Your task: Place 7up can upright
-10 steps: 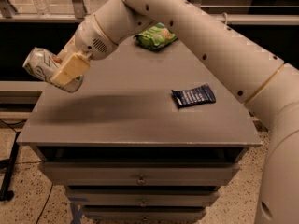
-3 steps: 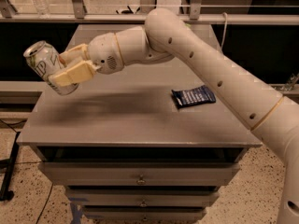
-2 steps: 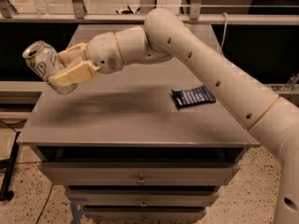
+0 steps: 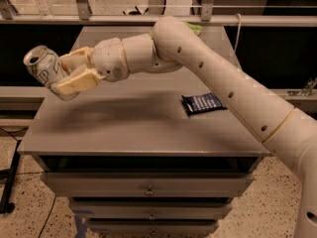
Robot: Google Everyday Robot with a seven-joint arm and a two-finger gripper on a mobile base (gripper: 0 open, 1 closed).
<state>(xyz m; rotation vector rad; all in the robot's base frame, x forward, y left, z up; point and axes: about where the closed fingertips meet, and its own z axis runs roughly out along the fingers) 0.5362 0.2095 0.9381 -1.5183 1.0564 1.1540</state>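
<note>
The 7up can (image 4: pixel 43 67) is a silver-white can with green markings, held in the air beyond the left edge of the grey cabinet top (image 4: pixel 133 125). It tilts to the upper left, its shiny open end facing up-left. My gripper (image 4: pixel 73 71) is shut on the can's lower half, one cream finger (image 4: pixel 79 81) in front and one behind. The white arm reaches in from the right across the cabinet top.
A flat dark blue packet (image 4: pixel 202 103) lies on the right part of the top. A bit of a green snack bag (image 4: pixel 194 29) shows behind the arm at the back. Drawers (image 4: pixel 148 186) lie below the front edge. A rail (image 4: pixel 99 20) runs behind.
The wrist has turned since 3.3 s ago, bringing the can from nearly on its side to a steeper tilt. Over the last second the can and gripper barely moved.
</note>
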